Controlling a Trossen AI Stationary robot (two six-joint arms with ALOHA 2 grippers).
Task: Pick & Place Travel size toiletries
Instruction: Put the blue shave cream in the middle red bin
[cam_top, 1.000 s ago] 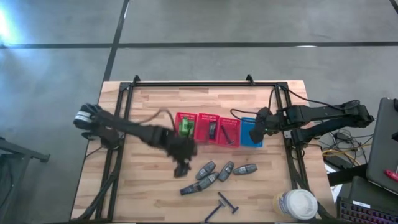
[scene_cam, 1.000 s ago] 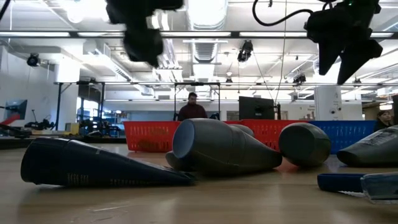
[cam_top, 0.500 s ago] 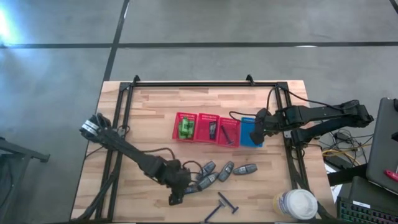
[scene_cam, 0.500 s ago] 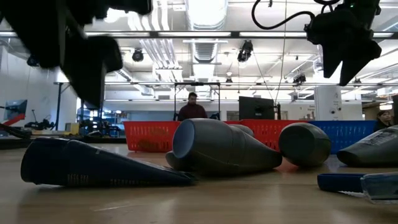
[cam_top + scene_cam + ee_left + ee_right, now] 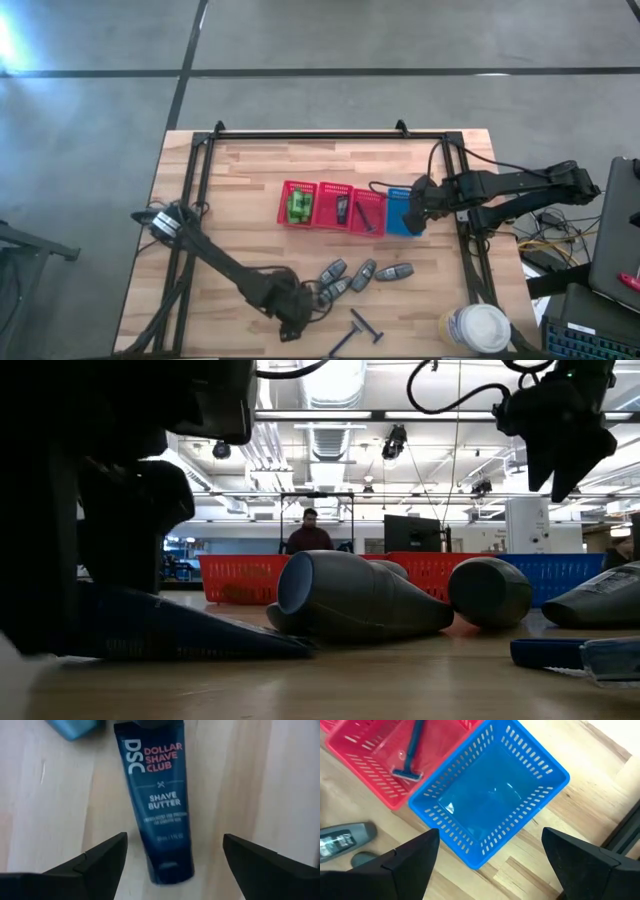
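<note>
A dark blue tube point(image 5: 159, 810) lies flat on the wood near the table's front edge, its printed side up. My left gripper point(image 5: 172, 857) hangs low over its cap end, open, one finger on either side and apart from it. Several grey tubes point(image 5: 362, 272) lie just right of it, and two black razors point(image 5: 363, 326) lie nearer the front edge. Green bottles point(image 5: 298, 205) sit in the leftmost red basket. My right gripper point(image 5: 490, 855) hovers open over the blue basket point(image 5: 490, 810), which holds nothing that shows.
Three red baskets point(image 5: 335, 207) and the blue basket point(image 5: 403, 213) stand in a row at mid-table; one red basket holds a razor point(image 5: 412, 755). A white round-lidded container point(image 5: 478, 328) stands at the front right corner. A person stands far behind the table.
My left gripper has swung from beside the red baskets toward the table's near edge and gone down to the dark blue tube. The tubes and razors lie where they were.
</note>
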